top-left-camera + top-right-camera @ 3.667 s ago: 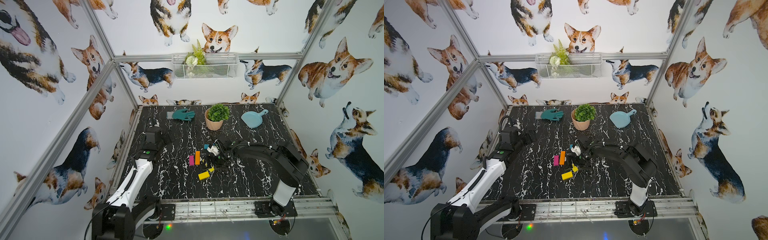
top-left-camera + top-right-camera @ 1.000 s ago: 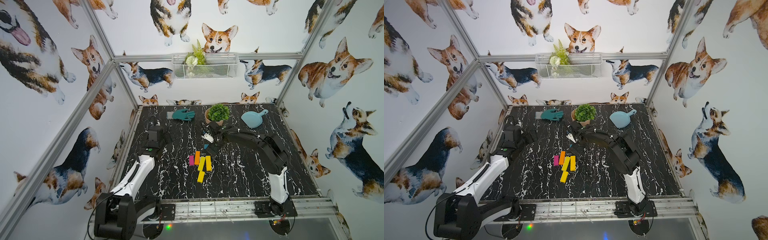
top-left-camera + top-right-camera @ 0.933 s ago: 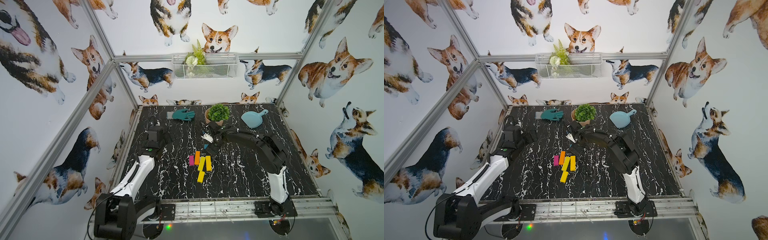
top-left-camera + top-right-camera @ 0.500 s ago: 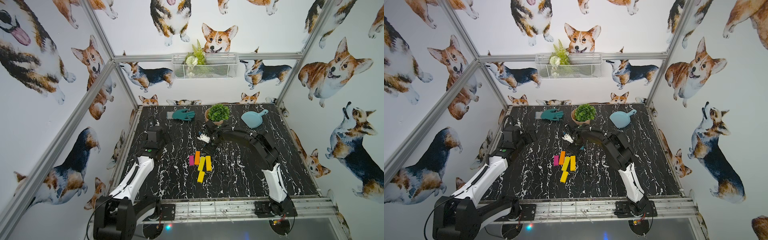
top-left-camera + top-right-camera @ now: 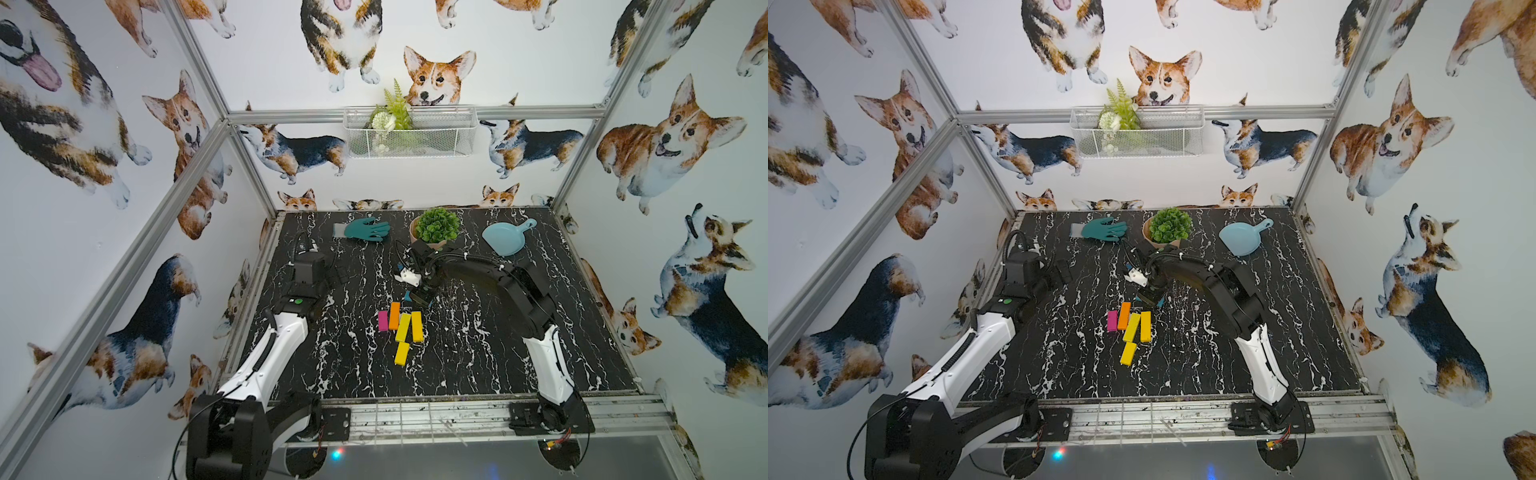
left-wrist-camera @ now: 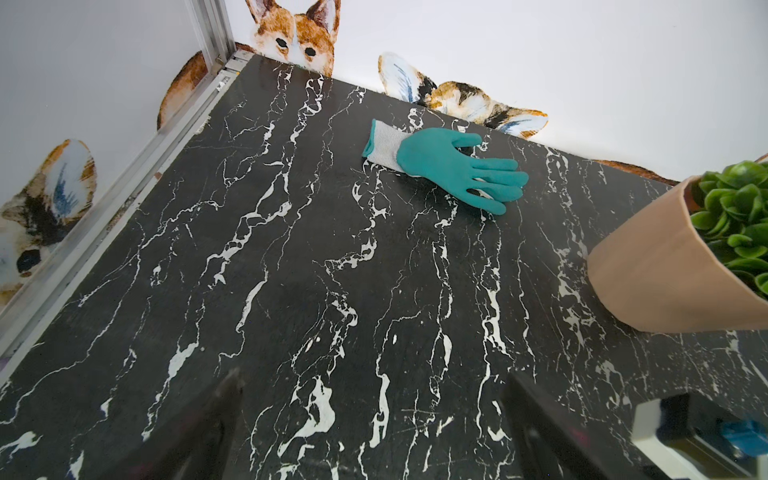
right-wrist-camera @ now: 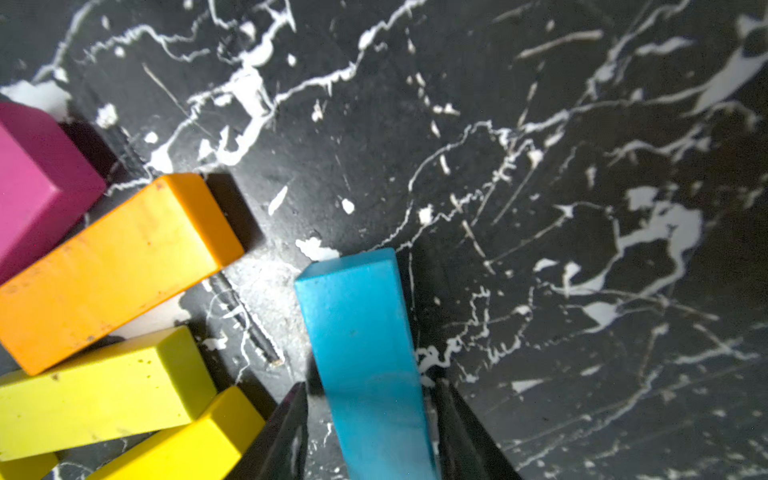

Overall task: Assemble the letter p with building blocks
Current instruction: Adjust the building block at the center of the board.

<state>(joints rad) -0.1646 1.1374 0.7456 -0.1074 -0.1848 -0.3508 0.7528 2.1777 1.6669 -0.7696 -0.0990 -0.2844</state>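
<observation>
Blue block: the teal-blue flat rectangular bar (image 7: 361, 332) lies flat on the black white-veined marble counter (image 5: 478, 365). It sits just far of the other bars and touches none of them.
Long axis: in both top views a blue tip shows to the left and to the right of the jaws, so the bar runs roughly left to right. You are set across its narrow width.
Right jaws: the right gripper (image 7: 370, 384) straddles the bar about half open, one finger along each long side. A thin gap shows on either side, so I judge it not yet clamped.
Nearer arm: yours on the right. The left gripper (image 6: 376, 376) is well apart at the far left, its jaws spread wide and holding nothing.
Neighbours: the orange rectangular bar (image 7: 120, 266), the magenta-pink rectangular bar (image 7: 37, 178) and the three yellow rectangular bars (image 5: 403, 327) lie close together on the near side.
Watch: one yellow end sits just beside a finger, so closing could nudge it.
Writing: no brand, label or lettering is readable.
</observation>
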